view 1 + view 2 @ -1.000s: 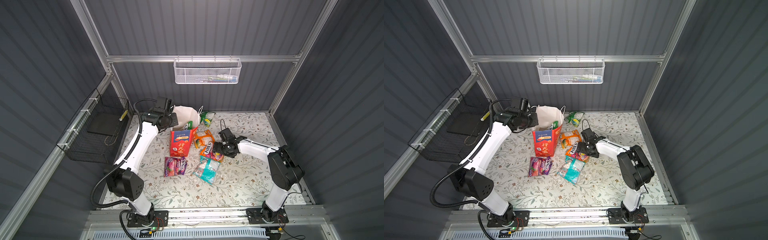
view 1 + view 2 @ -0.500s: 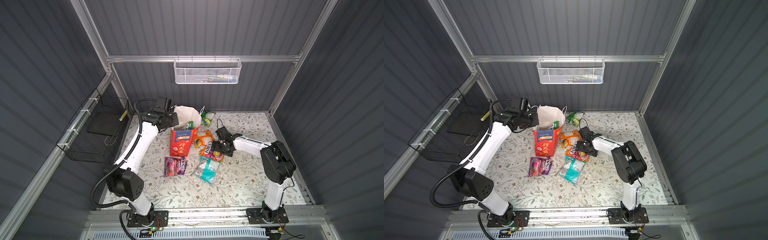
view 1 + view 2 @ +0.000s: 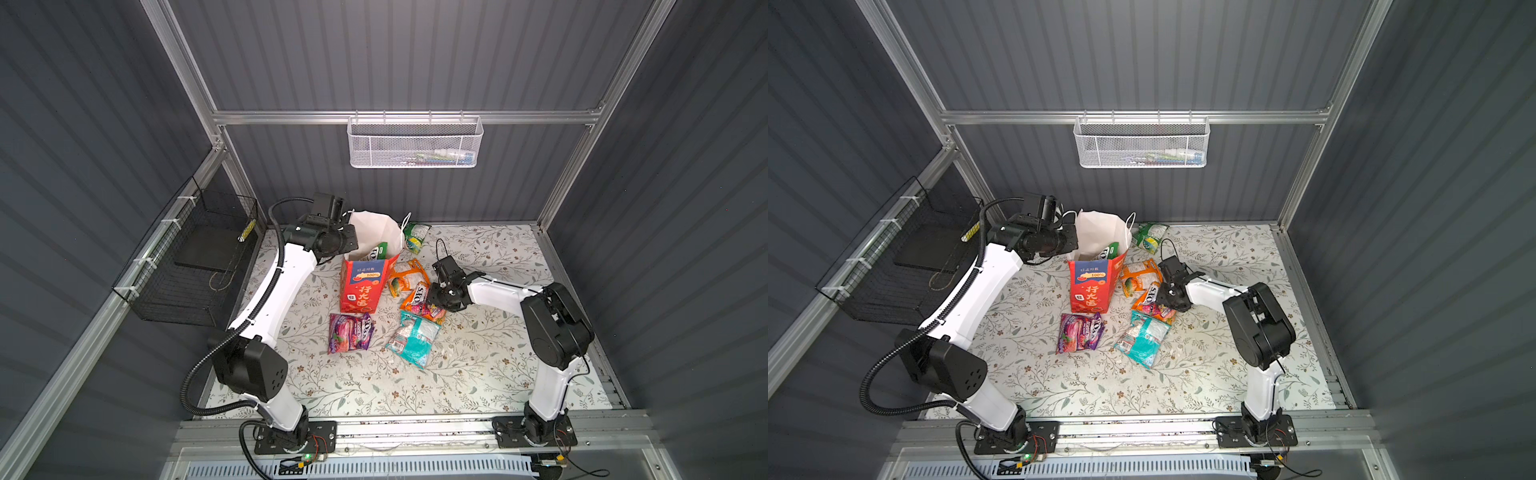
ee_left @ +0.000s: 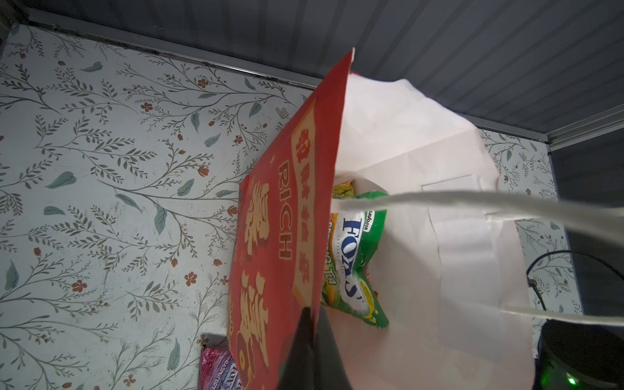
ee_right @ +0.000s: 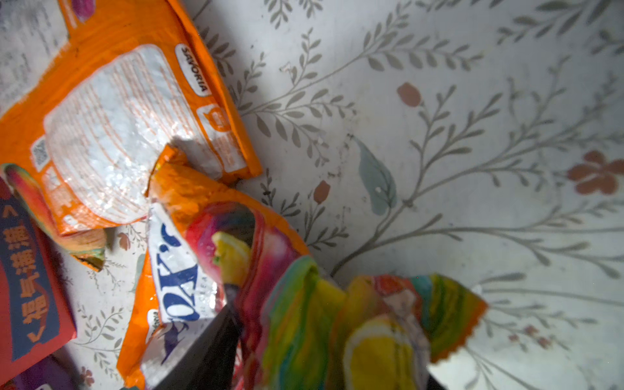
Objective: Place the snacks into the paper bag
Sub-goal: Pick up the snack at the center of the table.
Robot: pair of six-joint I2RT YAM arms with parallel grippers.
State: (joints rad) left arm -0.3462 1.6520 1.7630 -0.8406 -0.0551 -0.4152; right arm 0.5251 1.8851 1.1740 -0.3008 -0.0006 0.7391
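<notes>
The red paper bag (image 3: 360, 286) (image 3: 1091, 291) stands upright on the floral worktop (image 3: 478, 357) towards its back edge, its mouth open and its inside white. The left fingers (image 4: 302, 341) are pressed together on the bag's rim, pinching the top edge of its red side wall, one finger outside and one inside. Down in the bag lies a green packet (image 4: 354, 256) (image 3: 379, 252) marked FOX'S, with a yellow packet (image 4: 342, 188) partly hidden behind it, and a white cord handle (image 4: 439, 201) stretches across the mouth. Just beside the bag, on the right arm's side, an orange packet (image 3: 405, 275) (image 5: 128, 128) lies printed-back up, and a fruit-patterned packet (image 3: 419, 298) (image 5: 189, 270) marked FOX'S rests with one corner on it. The right fingers (image 5: 209, 351) stand part-way spread on either side of that packet's end nearest the right arm, and the foil bunches up between them. I cannot tell whether they grip it firmly. A teal packet (image 3: 413, 338) (image 3: 1144, 338) touches the fruit-patterned one on the front side. A purple packet (image 3: 351, 332) (image 3: 1079, 332) lies flat just in front of the bag. A green-and-yellow packet (image 3: 415, 242) (image 3: 1152, 237) sits by the back wall, beside the bag's mouth.
</notes>
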